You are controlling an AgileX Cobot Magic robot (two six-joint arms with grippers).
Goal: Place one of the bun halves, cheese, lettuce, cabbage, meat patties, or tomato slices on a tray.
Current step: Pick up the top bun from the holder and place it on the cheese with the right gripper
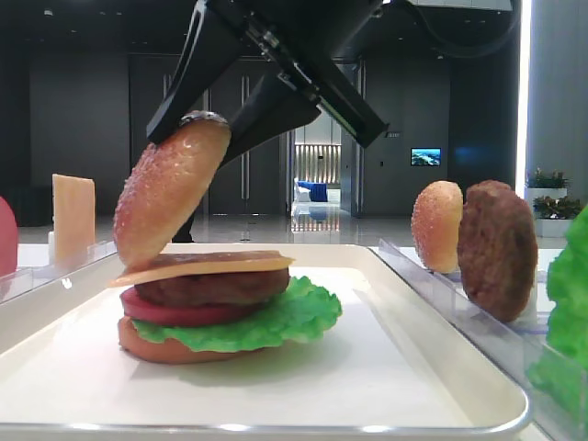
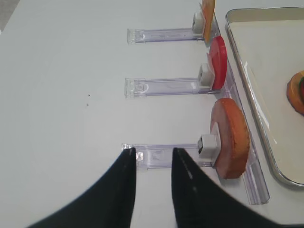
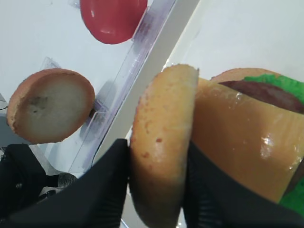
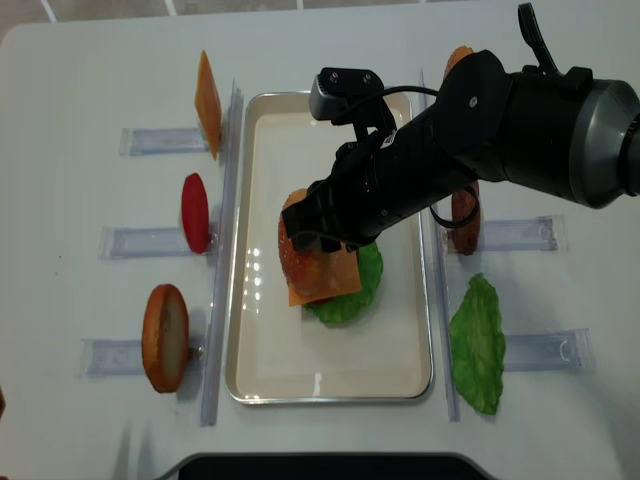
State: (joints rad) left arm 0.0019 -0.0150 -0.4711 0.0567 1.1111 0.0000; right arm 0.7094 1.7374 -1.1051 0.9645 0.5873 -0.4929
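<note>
A white tray (image 1: 413, 367) (image 4: 330, 370) holds a stack: flat bun (image 1: 175, 351), lettuce (image 1: 276, 322), tomato slice (image 1: 175, 312), meat patty (image 1: 211, 287), and cheese (image 1: 202, 266) (image 3: 232, 137) on top. My right gripper (image 1: 197, 129) (image 3: 156, 190) (image 4: 320, 230) is shut on a domed, speckled bun half (image 1: 170, 188) (image 3: 161, 142). The bun half is tilted on edge, its lower rim at the left edge of the cheese. My left gripper (image 2: 154, 154) hangs open and empty over the table, left of a clear rack holding a bun (image 2: 232, 137).
Clear racks flank the tray. On the left stand a cheese slice (image 4: 207, 100), a tomato slice (image 4: 196, 212) and a bun (image 4: 165, 337). On the right stand a bun (image 1: 436, 225), a patty (image 1: 496, 248) and a lettuce leaf (image 4: 478, 345).
</note>
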